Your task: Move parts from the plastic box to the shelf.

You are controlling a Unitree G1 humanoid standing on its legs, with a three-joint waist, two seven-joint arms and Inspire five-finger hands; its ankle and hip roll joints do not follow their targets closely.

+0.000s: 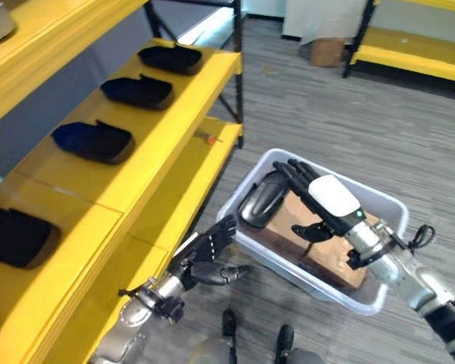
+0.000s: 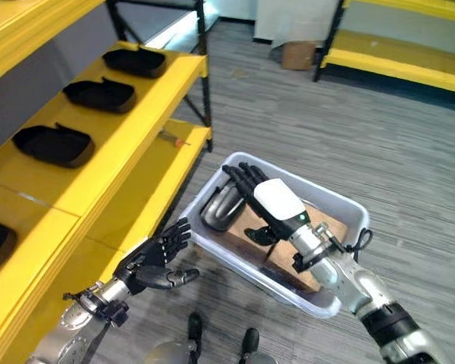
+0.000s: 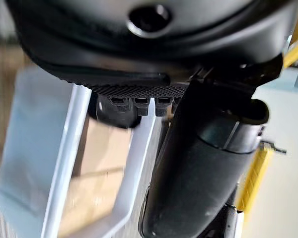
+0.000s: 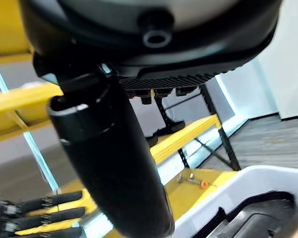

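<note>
Nearest, the left hand [image 1: 205,254] hangs low between the yellow shelf [image 1: 148,155] and the white plastic box [image 1: 379,201], its fingers straight and spread with the thumb out to the side, holding nothing; it sits just beside the box's near corner without touching it.

Just past it, the box stands on the grey floor [image 1: 318,106] near the shelf's lower board. Inside lies brown cardboard along the bottom and one dark moulded part [image 1: 259,199] propped at the end of the box nearest the shelf. The right hand [image 2: 277,203], with a white cover on its back, is held level above the box, over the cardboard. Its fingers [image 2: 239,178] stretch toward the dark part and hover above it without touching, and the thumb hangs below over the cardboard. The fingers have not closed on the part; they look extended rather than curled. In the right wrist view the box's white rim and the dark part show at the lower corner.

Farther along, five dark parts lie in a row on the shelf's middle board, well apart from each other: one at the near edge [image 1: 15,236], then a second [image 1: 93,142], a third [image 1: 139,92], a fourth and the farthest [image 1: 171,58]. One small orange-tipped item [image 1: 211,139] lies on the lower board.

Farthest off, a cardboard carton [image 1: 327,51] stands on the floor beside a second yellow rack [image 1: 409,57].
</note>
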